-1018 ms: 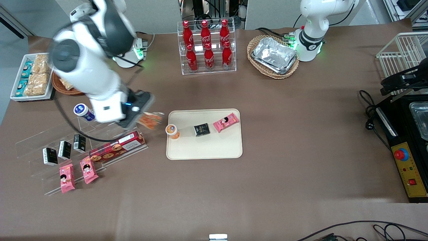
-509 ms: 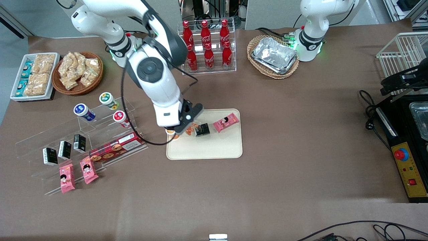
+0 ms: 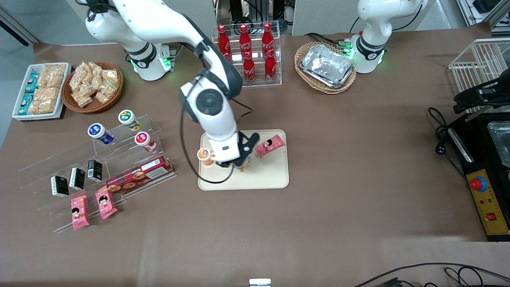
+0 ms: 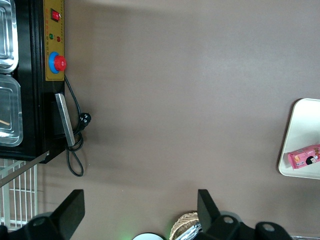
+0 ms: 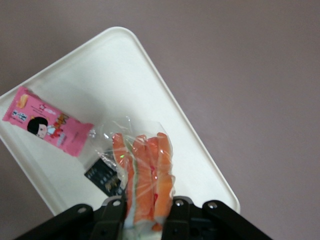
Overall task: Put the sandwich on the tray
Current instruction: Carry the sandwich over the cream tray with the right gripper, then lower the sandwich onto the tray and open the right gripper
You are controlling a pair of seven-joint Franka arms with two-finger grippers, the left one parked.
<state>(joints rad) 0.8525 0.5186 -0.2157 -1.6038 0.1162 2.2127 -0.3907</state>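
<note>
Over the middle of the cream tray point(image 3: 266, 179), my gripper point(image 3: 241, 163) has its jaws clamped on the sandwich point(image 5: 144, 175), a crinkly clear-wrapped wedge with orange layers, hanging above a small black packet point(image 5: 102, 178) beside the glossy pink packet point(image 5: 46, 121).

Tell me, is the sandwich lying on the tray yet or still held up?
Held. The gripper is shut on the sandwich, above the tray. Whether it touches the tray: cannot tell.
</note>
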